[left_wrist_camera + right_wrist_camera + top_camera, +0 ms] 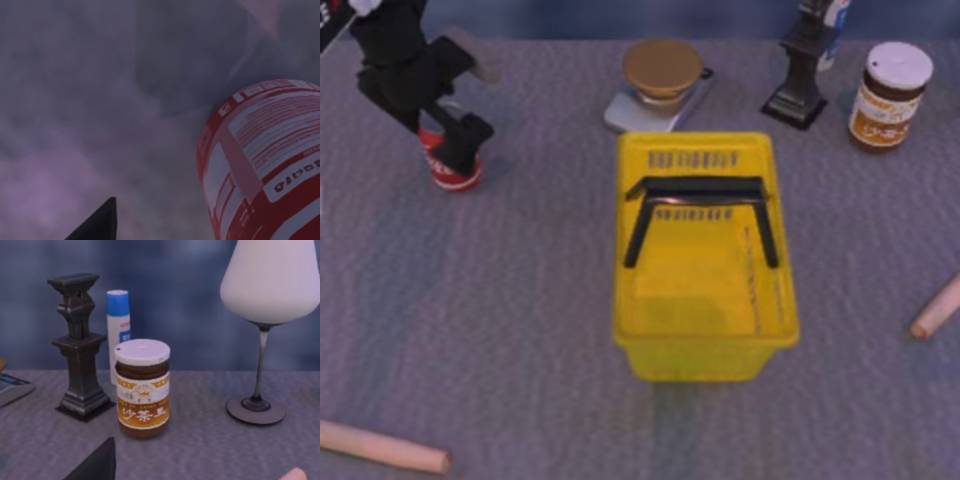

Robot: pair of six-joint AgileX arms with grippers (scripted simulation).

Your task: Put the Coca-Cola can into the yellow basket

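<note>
The Coca-Cola can (265,165) fills the near corner of the left wrist view, red with white label print, and one dark fingertip (97,222) shows beside it with a clear gap of table between them. From above, the same can (450,165) stands upright on the far left of the table, mostly covered by the left gripper (455,145), which sits right over it; the left arm slants down to it from the far left corner. Whether the jaws are closed on the can I cannot tell, since only one finger shows in the wrist view and the top view hides the contact. The yellow basket (705,345) sits in the middle of the table, well apart from the can, its black handle (698,205) folded across the opening. Beyond it lies a kitchen scale (660,85) with a brown round top. At the far right stand a dark pedestal (800,70) and a brown jar (890,95) with a white lid. The right wrist view also shows a blue-capped tube (119,332) behind the jar and a wine glass (265,315), with one dark fingertip (97,462) of the right gripper at its edge. Two wooden rods lie on the table, one near left (380,447), one at the right edge (937,308).
</note>
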